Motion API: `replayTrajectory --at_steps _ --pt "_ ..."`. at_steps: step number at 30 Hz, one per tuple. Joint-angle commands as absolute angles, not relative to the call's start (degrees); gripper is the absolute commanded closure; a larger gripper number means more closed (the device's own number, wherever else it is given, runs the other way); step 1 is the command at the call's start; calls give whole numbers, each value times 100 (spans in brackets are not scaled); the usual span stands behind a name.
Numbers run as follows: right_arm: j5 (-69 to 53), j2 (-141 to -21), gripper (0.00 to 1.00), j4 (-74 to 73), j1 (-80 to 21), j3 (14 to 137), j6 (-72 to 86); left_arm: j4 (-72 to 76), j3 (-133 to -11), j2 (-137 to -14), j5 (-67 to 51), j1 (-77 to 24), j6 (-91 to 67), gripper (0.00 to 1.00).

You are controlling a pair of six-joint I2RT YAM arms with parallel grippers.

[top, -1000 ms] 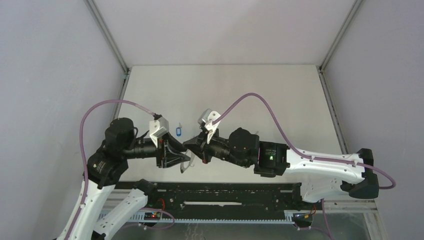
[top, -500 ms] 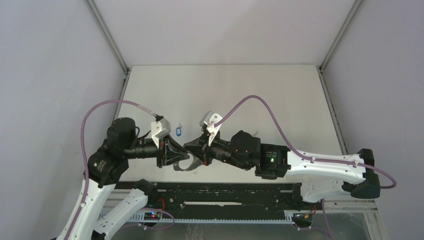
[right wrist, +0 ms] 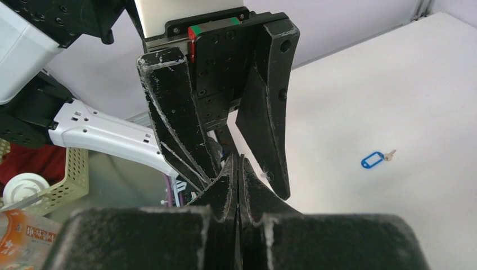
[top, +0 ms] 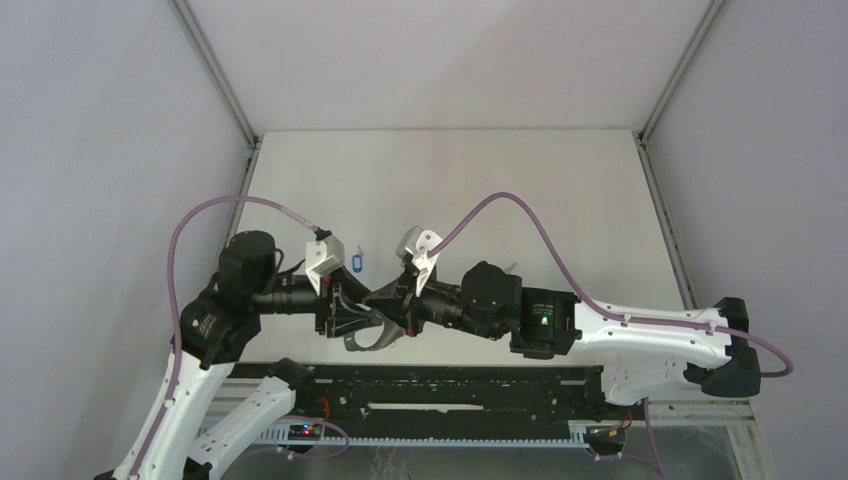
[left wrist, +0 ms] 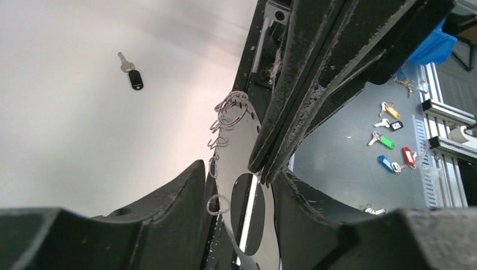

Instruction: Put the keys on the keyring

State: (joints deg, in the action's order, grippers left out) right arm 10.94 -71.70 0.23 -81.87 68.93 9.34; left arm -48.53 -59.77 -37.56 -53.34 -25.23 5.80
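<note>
Grippers meet nose to nose over the near edge of the white table (top: pixel 500 180) in the overhead view: the left gripper (top: pixel 365 322) and the right gripper (top: pixel 388 303). One thin pale grey metal keyring (top: pixel 370 340) shows dimly just below them, off the surface. One tiny silver-bladed blue-headed key (top: pixel 358 261) lies flat on the table just beyond the left gripper, touching neither arm. From the left wrist, the keyring stands upright between that gripper's two black fingers (left wrist: pixel 169 194), which are spread well apart and grip nothing. It is a flat pale band around an oval opening, with at least four small wire rings (left wrist: pixel 232 110) strung down its left edge. The right gripper's fingers come in from above, pressed together and pinching the keyring's right edge. One tiny silver-bladed black-headed key (left wrist: pixel 131 73) lies on the table, well away. From the right wrist, its own fingers are closed tight and the left gripper's pair gapes opposite. The blue-headed key rests far to the right. I cannot make out the keyring here.
</note>
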Motion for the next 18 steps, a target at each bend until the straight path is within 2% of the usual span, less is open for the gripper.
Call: replayTrajectory --at_steps 1,3,5,9,14,16,18 --pt "843 -6977 100 439 -8253 6901 1011 -4686 -6201 -3729 -5746 -2540 528 52" --pt "786 -6985 100 455 -8253 6905 1018 -4684 -6194 -3720 -5789 -2540 552 59" --pt "718 -6981 100 453 -8255 6906 1020 -4696 -6200 -3719 -5832 -2540 588 70" --pt "496 -6921 100 482 -8238 6846 1027 -4823 -6262 -3712 -5904 -2540 772 99" --pt "-155 -6826 99 489 -8128 6820 1106 -4869 -6301 -3659 -5908 -2540 924 100" --pt "-575 -6793 91 471 -8025 6823 1189 -4872 -6310 -3629 -5894 -2540 979 100" --pt "-943 -6758 74 405 -7880 6825 1341 -4881 -6326 -3569 -5833 -2540 1072 100"
